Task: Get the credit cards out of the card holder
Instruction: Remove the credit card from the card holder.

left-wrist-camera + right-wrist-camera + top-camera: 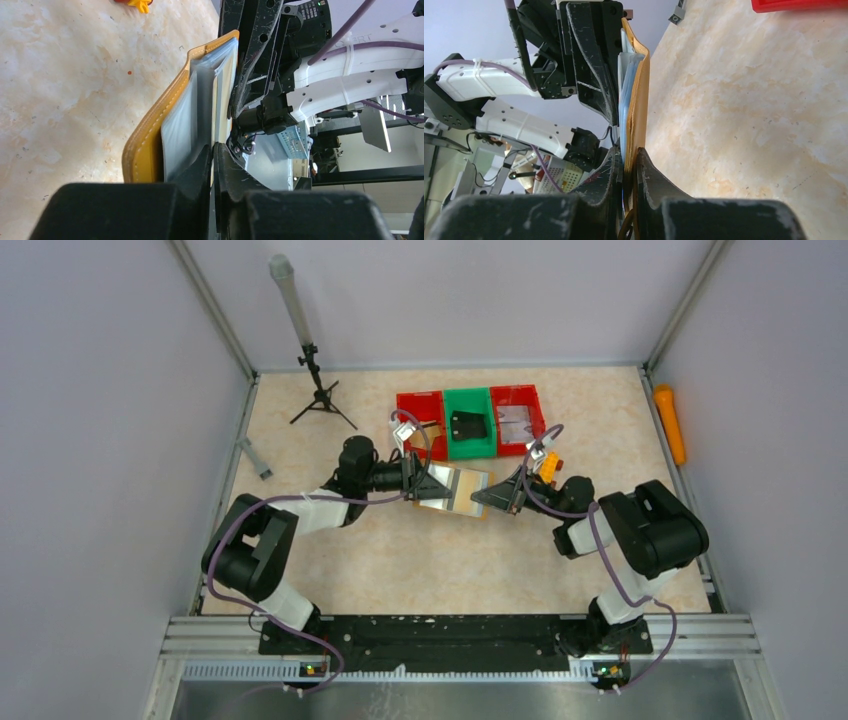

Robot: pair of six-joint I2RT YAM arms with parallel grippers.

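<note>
The mustard-brown card holder [462, 490] hangs open above the table between my two grippers. In the left wrist view its leather cover [150, 145] is on the left, with clear sleeves [180, 125] and a pale beige credit card [220, 100] edge-on beside it. My left gripper [214, 150] is shut on that thin card edge at the holder's left end [432, 485]. My right gripper [629, 160] is shut on the leather cover [640, 110] at the holder's right end [495, 498]. Other cards are hidden in the sleeves.
Three bins stand in a row behind: red [418, 412], green [469, 408] with a black object [468, 425] inside, and red [517, 407]. An orange-yellow toy block [548, 465] lies by the right wrist. A small tripod [320, 400] stands back left. An orange cylinder [668, 425] lies at the right wall.
</note>
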